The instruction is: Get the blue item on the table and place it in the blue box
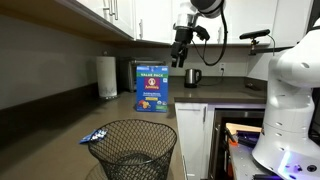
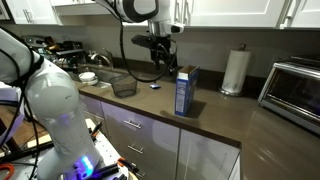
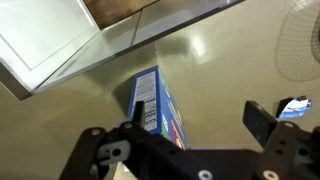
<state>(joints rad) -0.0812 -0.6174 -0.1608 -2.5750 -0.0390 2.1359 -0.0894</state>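
Observation:
The blue item is a small flat blue packet with white markings. It lies on the dark counter beside the wire basket, and also shows in an exterior view and at the right edge of the wrist view. The blue box is a tall blue food carton standing upright on the counter; the wrist view looks down on it. My gripper hangs high above the counter, over and just beside the carton. Its fingers are open and empty.
A black wire basket stands near the counter's front edge. A paper towel roll stands by the wall. A kettle sits further along. A toaster oven is at the counter's end. Cabinets hang overhead.

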